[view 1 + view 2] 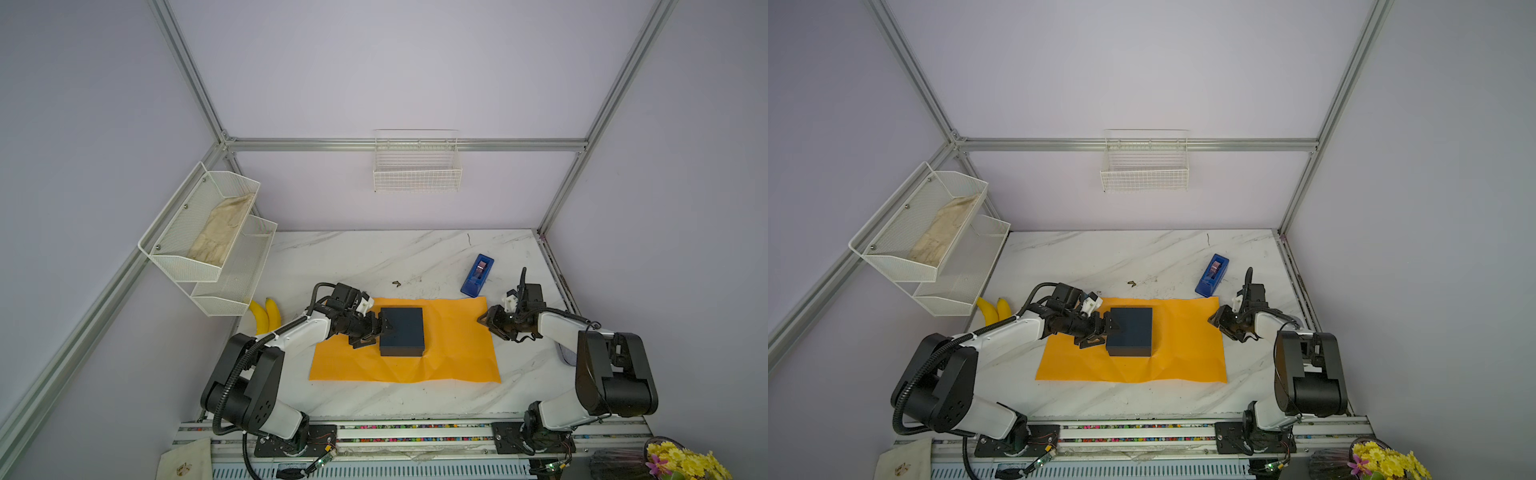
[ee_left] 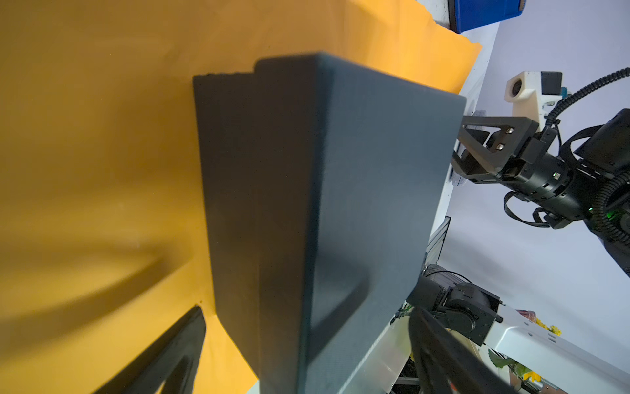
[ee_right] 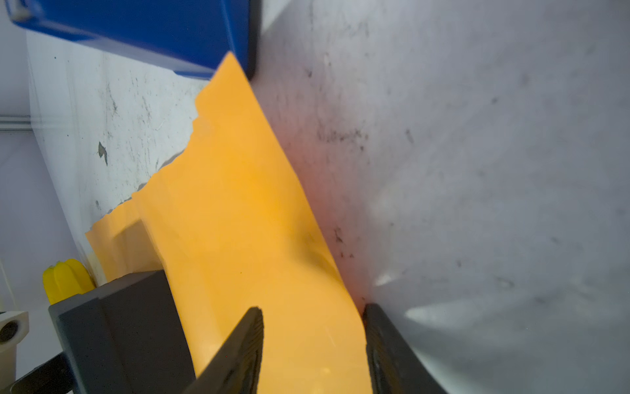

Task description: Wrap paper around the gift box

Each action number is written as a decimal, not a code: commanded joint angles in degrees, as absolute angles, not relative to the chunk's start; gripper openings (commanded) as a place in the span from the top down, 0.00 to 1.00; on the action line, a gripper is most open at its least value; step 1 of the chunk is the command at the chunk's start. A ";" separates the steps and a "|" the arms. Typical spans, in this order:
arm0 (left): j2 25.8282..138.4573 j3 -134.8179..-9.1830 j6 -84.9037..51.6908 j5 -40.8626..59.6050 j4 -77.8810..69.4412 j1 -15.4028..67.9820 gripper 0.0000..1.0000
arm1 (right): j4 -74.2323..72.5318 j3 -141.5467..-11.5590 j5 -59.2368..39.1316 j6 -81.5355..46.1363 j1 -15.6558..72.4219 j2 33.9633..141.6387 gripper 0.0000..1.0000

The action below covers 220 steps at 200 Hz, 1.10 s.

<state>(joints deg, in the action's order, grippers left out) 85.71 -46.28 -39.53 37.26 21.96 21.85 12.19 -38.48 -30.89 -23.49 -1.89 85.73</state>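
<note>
- Table (image 1: 374,257): bears the paper (image 1: 457,349), which lies flat and unfolded.
- Box (image 1: 402,330): sits on the paper, about at its centre.
- Left gripper (image 1: 377,333): jaws wide, straddling the box's left edge, clamping nothing (likely steadying).
- Right gripper (image 1: 491,328): jaws half apart astride the paper's right edge, no pinch yet. Step: first fold. Next: pinch the edge and carry it over the box.

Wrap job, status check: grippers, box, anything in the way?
Left gripper open, astride box at its left side. Right gripper open, jaws either side of paper right edge. Box on paper, unwrapped. Tape dispenser beside paper's far right corner.
</note>
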 commanded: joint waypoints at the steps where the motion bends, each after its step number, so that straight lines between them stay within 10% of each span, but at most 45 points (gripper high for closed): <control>1: 83.75 -49.82 -38.59 38.06 21.65 21.44 0.08 | 15.38 -37.27 -30.07 -23.46 -1.91 83.07 0.54; 220: 82.69 -48.21 -39.26 37.84 20.30 21.44 0.08 | 11.63 -36.98 -24.79 -25.02 -1.92 83.64 0.60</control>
<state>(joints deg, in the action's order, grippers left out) 84.86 -46.28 -39.59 37.26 21.78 21.80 11.88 -35.70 -25.65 -26.04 -1.89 82.43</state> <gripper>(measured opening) 0.918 0.401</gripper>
